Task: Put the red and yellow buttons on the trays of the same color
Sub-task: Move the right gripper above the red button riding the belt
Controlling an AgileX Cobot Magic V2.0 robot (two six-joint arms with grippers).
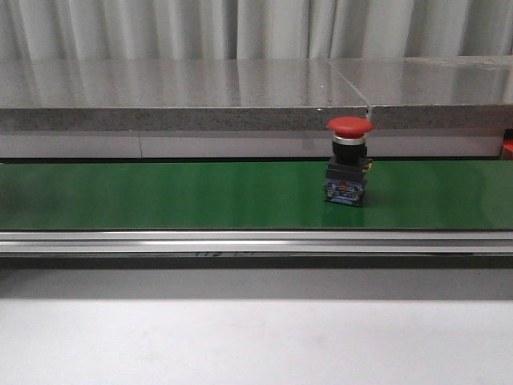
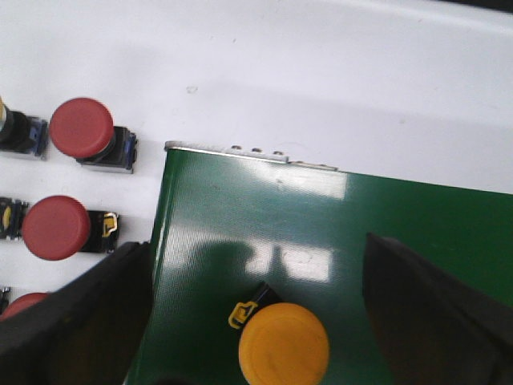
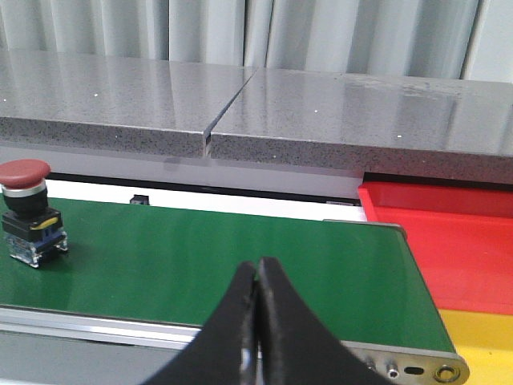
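The yellow button (image 2: pixel 284 346) lies on the green belt (image 2: pixel 321 216) between the left gripper's (image 2: pixel 256 321) spread fingers. The right gripper (image 3: pixel 258 321), pressed together, hangs well apart from the red button (image 3: pixel 28 210).

A green conveyor belt (image 1: pixel 160 195) runs across the front view from side to side, glossy and smooth, with a silver metal rail (image 1: pixel 240 241) along its near edge; behind it stands a grey speckled stone counter (image 1: pixel 160 96) split by a narrow seam, and behind that hang pale pleated curtains (image 1: pixel 240 28). In front of the rail lies a plain white tabletop (image 1: pixel 256 341); the left wrist view shows the belt's end, capped by a metal strip (image 2: pixel 248 154) with small screws, against a white surface (image 2: pixel 321 72).
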